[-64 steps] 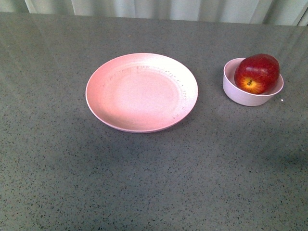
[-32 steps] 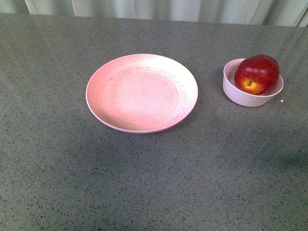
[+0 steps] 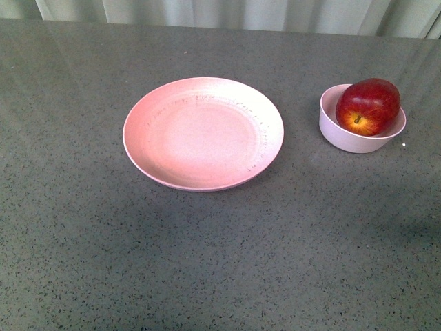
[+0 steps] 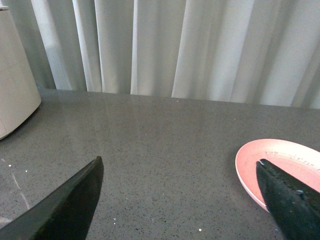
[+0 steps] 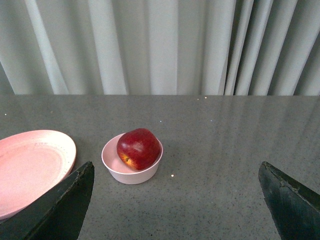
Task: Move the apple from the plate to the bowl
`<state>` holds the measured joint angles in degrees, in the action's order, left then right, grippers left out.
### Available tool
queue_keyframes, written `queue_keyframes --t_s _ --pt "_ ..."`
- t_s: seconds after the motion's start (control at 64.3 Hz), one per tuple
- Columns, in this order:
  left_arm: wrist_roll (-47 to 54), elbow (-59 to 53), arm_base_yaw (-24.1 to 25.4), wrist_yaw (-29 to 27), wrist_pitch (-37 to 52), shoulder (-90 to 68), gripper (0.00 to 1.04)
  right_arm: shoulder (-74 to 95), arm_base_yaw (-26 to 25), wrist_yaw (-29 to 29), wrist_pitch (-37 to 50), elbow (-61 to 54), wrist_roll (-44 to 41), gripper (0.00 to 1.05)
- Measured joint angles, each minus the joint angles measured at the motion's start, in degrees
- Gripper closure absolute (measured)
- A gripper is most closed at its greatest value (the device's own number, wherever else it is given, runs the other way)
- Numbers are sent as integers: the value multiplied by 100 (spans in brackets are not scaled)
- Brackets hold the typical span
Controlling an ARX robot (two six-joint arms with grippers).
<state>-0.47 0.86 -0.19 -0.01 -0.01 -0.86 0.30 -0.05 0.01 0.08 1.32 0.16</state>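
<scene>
The dark-red apple (image 3: 368, 105) sits in the small pale bowl (image 3: 344, 136) at the right of the table; both also show in the right wrist view, the apple (image 5: 138, 148) inside the bowl (image 5: 131, 173). The wide pink plate (image 3: 202, 132) lies bare at the centre; its edge shows in the left wrist view (image 4: 250, 167) and the right wrist view (image 5: 30, 165). Neither arm shows in the front view. My left gripper (image 4: 180, 200) is open and empty above the table, beside the plate. My right gripper (image 5: 175, 200) is open and empty, back from the bowl.
The grey speckled table (image 3: 220, 262) ends at pale curtains (image 5: 150, 45) at the back. A white rounded object (image 4: 15, 95) stands at the table's far side in the left wrist view.
</scene>
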Motion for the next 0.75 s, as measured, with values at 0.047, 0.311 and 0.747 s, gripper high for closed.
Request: queue_keyframes --t_s 0.047,0.311,0.747 --pt "13 0 0 0 0 0 8 0 0 0 0 0 0 9" --pt "13 0 0 0 0 0 9 0 0 0 0 0 0 9" --pt "13 0 0 2 0 0 9 0 0 0 0 0 0 9"
